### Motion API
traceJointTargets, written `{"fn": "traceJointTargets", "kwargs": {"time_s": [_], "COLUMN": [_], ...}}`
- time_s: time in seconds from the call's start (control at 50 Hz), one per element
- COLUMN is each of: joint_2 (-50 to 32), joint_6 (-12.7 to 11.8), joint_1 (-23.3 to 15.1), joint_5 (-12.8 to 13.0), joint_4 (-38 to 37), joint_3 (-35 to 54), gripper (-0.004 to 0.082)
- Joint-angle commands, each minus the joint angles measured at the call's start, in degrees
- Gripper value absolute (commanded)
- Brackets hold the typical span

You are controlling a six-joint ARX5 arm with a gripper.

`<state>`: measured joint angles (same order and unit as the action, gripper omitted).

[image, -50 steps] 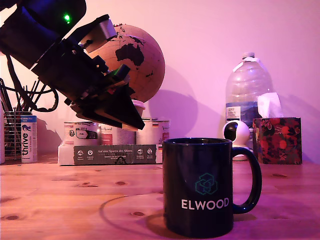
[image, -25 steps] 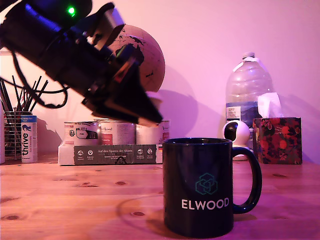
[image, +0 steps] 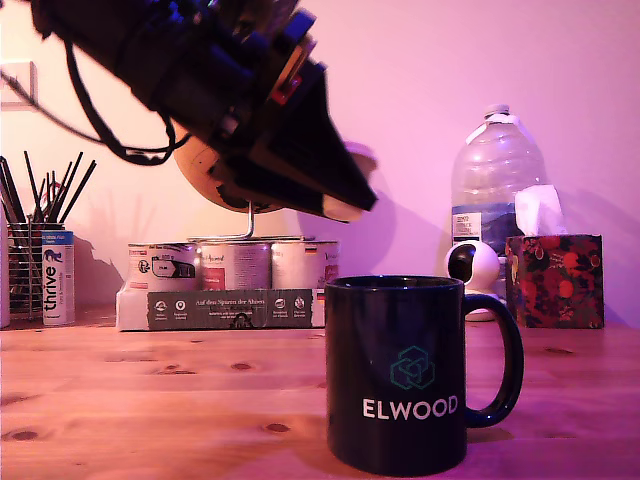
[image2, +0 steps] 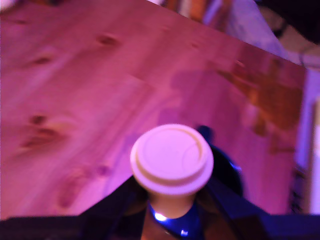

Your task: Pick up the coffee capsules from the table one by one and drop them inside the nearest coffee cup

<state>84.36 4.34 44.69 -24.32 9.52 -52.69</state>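
Observation:
A dark navy coffee cup with white "ELWOOD" lettering stands on the wooden table, handle toward the exterior view's right. My black gripper hangs above and to the left of the cup's rim in the exterior view, shut on a pale coffee capsule at its tip. In the wrist view the capsule shows its round flat rim, clamped between the dark fingers. Behind the capsule a dark glossy shape, part of the cup, shows.
At the back stand label-wrapped tins on a box, a globe partly behind the arm, a pen holder, a water bottle, a round white camera and a floral tissue box.
The gripper has risen and moved to the exterior view's right with the capsule, from left of the cup to near above its rim.

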Motion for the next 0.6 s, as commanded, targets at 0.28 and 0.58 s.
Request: {"fn": "traceJointTargets", "kwargs": {"time_s": [0.28,0.58], "joint_2": [-1.07,2.05], "joint_6": [5.16,6.62], "joint_1": [4.22,6.71], "joint_5": [6.21,9.27], "joint_4": [2.71,6.08], "joint_3": [-0.59,-3.10], "gripper": [0.0181,0.0181]}}
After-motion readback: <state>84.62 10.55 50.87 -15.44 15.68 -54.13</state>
